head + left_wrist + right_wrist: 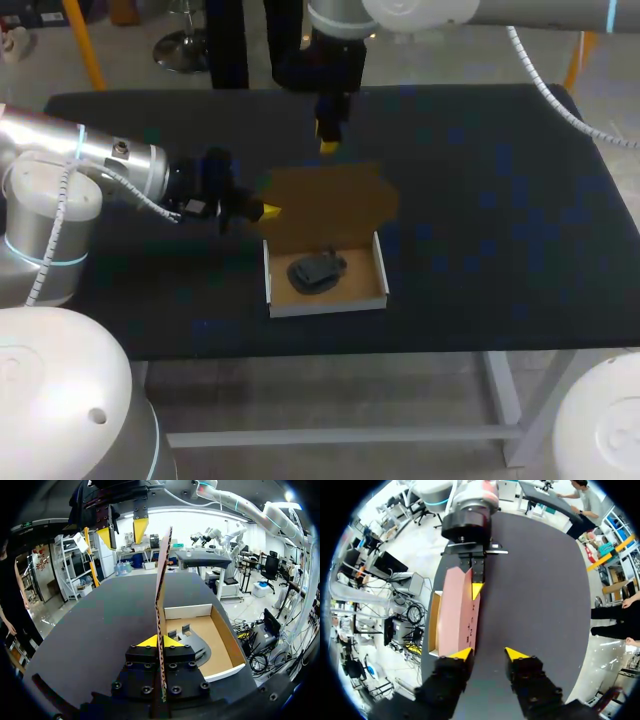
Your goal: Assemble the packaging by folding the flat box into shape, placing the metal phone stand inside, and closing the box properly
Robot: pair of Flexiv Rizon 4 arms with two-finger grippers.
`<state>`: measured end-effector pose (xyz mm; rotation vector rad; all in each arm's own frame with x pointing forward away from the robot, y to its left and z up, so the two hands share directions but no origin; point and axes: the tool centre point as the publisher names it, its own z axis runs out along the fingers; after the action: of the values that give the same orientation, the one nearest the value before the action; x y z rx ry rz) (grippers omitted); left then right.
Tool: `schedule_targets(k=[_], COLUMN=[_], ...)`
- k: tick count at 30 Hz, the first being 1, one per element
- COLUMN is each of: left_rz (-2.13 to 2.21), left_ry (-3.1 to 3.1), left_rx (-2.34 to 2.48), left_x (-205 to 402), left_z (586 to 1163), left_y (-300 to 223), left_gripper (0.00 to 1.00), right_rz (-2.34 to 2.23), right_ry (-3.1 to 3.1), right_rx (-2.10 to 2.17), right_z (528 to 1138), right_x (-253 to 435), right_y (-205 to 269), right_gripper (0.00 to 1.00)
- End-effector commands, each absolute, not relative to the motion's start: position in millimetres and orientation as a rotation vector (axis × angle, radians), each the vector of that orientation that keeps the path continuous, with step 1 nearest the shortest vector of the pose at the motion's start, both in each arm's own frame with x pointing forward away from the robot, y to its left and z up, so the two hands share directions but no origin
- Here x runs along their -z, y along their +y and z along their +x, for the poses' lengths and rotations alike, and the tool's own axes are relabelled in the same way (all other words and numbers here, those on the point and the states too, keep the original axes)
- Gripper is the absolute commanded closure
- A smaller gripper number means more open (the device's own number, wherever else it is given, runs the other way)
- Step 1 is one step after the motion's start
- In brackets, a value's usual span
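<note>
Box lid [325, 205] — likely light, floppy card, best edge-held: left gripper [270, 211] pinched 9 o'clock, right gripper [329, 146] gaped empty at 12.

- Head view: high and behind the robot, facing down on the whole table [480, 220], well back from the box [268, 275].
- Left wrist view: low and close, just behind the left gripper [159, 641], facing along the upright lid [162, 570] toward the right gripper [122, 532].
- Right wrist view: above the table, behind the right gripper, facing back along the lid toward the left gripper.
- All three views share the box and lid.
</note>
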<state>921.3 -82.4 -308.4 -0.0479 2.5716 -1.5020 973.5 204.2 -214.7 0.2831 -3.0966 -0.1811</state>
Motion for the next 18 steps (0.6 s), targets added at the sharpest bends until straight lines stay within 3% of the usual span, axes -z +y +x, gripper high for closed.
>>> schedule_targets(k=[1, 9, 12, 18], left_rz=[-0.048, -0.048, -0.048, -0.048], left_ry=[2.571, 2.571, 2.571, 2.571], left_rx=[1.502, 1.502, 1.502, 1.502], left_x=[308.9, 308.9, 308.9, 308.9], left_z=[921.1, 921.1, 921.1, 921.1], left_y=[-82.6, -82.6, -82.6, -82.6], left_gripper=[1.0, 1.0, 1.0, 1.0], right_rz=[0.284, 0.274, 0.269, 0.263], right_ry=[-3.029, -3.023, -3.017, -3.016], right_rx=[0.143, 0.118, 0.114, 0.113], right_z=[968.8, 954.8, 949.7, 939.2], right_x=[212.6, 218.3, 221.6, 223.3], right_y=[208.2, 205.9, 204.3, 201.9], right_gripper=[0.56, 0.58, 0.63, 0.62])
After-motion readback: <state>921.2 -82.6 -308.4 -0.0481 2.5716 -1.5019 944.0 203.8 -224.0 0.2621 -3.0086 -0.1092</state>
